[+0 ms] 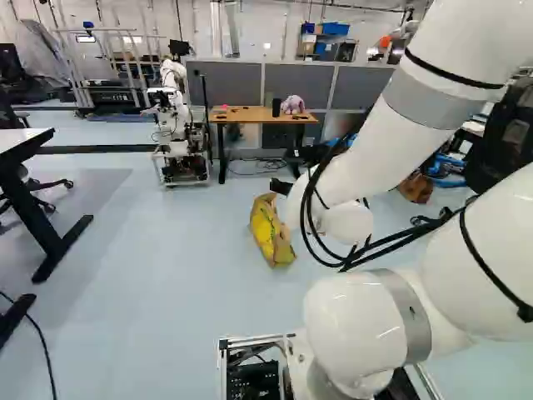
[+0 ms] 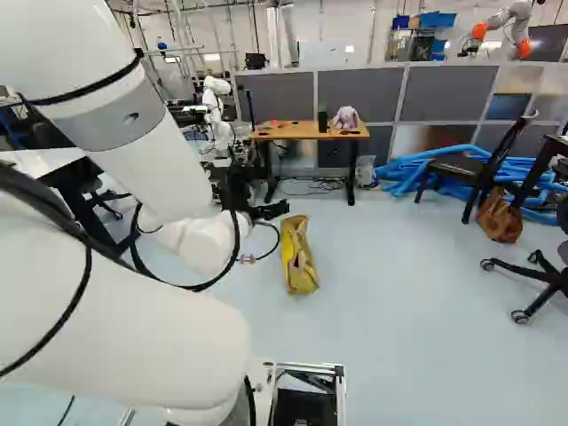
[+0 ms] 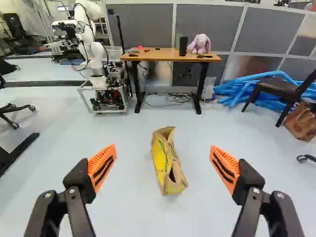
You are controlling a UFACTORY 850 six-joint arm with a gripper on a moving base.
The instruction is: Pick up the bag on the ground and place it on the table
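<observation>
Bag (image 3: 168, 160) well apart from the wide-open gripper (image 2: 268, 211).

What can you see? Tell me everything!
Crumpled bag: 1, yellow-brown, floor ahead
Wooden table: 1, brown, beyond crumpled bag
Plush bunny: 1, lilac, on table
Upright cylinder: 1, black, beside bunny
Flat partitions: several, grey, behind table
Another robot: 1, white, beside table
Slouchy bag: 1, brown, right base view's right
Chair: 1, black, beside slouchy bag
Long tubes: several, blue, behind chair
My arm: 1, white, above base
My gripper: 1, black-orange, open
</observation>
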